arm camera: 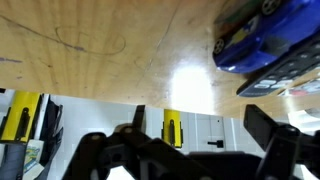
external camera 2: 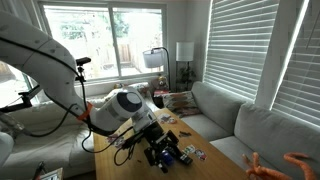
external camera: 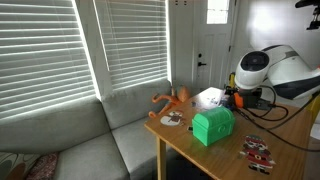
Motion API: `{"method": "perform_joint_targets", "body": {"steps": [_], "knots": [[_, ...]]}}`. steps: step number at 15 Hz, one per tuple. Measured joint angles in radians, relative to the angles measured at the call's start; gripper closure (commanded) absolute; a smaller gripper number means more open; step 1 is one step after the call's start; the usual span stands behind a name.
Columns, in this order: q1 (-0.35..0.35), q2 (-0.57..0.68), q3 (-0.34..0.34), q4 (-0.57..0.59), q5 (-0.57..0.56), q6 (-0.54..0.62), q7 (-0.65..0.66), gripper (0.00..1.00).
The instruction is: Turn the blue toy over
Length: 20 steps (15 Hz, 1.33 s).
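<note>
In the wrist view the blue toy (arm camera: 262,38) lies on the wooden table (arm camera: 110,50) near the picture's upper right, with a dark flat object (arm camera: 285,72) touching its side. The picture seems to stand upside down. My gripper (arm camera: 205,125) is open, its two dark fingers spread wide with nothing between them, and the toy sits off to one side of the gap. In an exterior view my gripper (external camera 2: 163,152) hangs low over the table with a small bluish thing (external camera 2: 184,153) beside it. In an exterior view my gripper (external camera: 236,98) is behind the green box (external camera: 212,126), and the toy is hidden there.
An orange figure (external camera: 172,98) lies at the table's far end near the blinds. Printed cards (external camera: 258,151) and a small card (external camera: 172,119) lie on the table. A grey sofa (external camera: 70,140) stands along the table's edge. Cables trail by the arm (external camera: 262,112).
</note>
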Motion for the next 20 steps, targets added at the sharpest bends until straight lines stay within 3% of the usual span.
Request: {"method": "perform_joint_targets", "body": {"steps": [4, 9, 14, 20], "knots": [[-0.034, -0.075, -0.033, -0.028, 0.0, 0.063, -0.013, 0.0], [-0.086, -0.153, -0.1, -0.052, 0.008, 0.278, -0.165, 0.0], [-0.107, -0.189, -0.165, -0.074, 0.123, 0.44, -0.492, 0.0], [-0.065, -0.194, -0.209, -0.103, 0.387, 0.48, -0.923, 0.0]]}}
